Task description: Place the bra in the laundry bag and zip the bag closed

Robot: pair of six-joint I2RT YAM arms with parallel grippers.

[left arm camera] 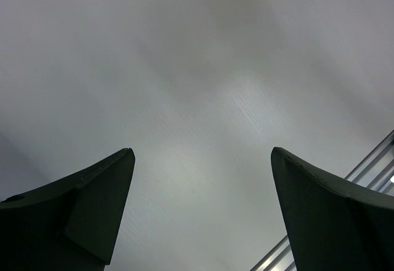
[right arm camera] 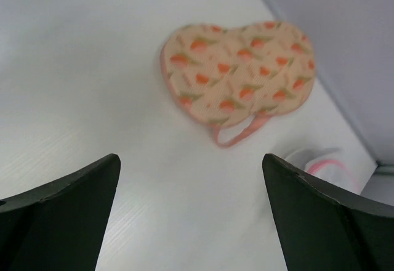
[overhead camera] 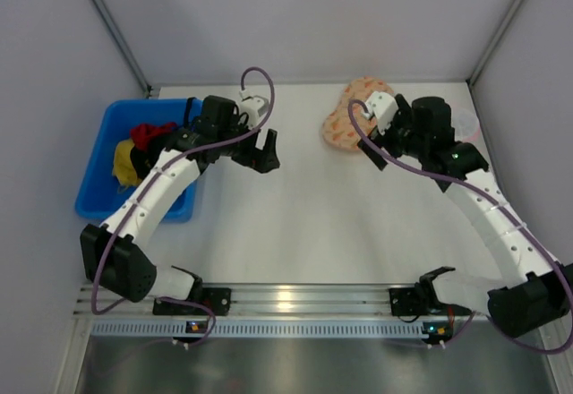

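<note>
From above, the flat two-lobed cream-peach bra with orange prints and a pink edge (overhead camera: 354,115) is lying on the white surface (overhead camera: 295,224) close to its far edge, right of the middle. The right pincer (overhead camera: 370,150) is hanging just beside the bra's near right side, its dark fingers standing apart. The left pincer (overhead camera: 266,154) is hanging over bare surface left of the middle, well apart from the bra, and is also spread with nothing in it. A blue plastic bin (overhead camera: 94,179) is sitting at the left edge, holding red (overhead camera: 150,132) and yellow clothes (overhead camera: 124,163). A small round pink-rimmed white mesh laundry bag is lying near the right edge, partly hidden behind the right arm. In the left wrist view, the left pincer (left arm camera: 201,154) is showing two dark fingers wide apart over plain surface (left arm camera: 197,68), with a metal rail (left arm camera: 369,178) crossing the lower right corner. In the right wrist view, the right pincer (right arm camera: 189,158) is holding its fingers wide apart and gripping nothing, and the bra is lying flat beyond them, a thin pink loop (right arm camera: 240,134) trailing from its near edge. The mesh laundry bag is lying just beside the bra, blurred, toward the right finger.
</note>
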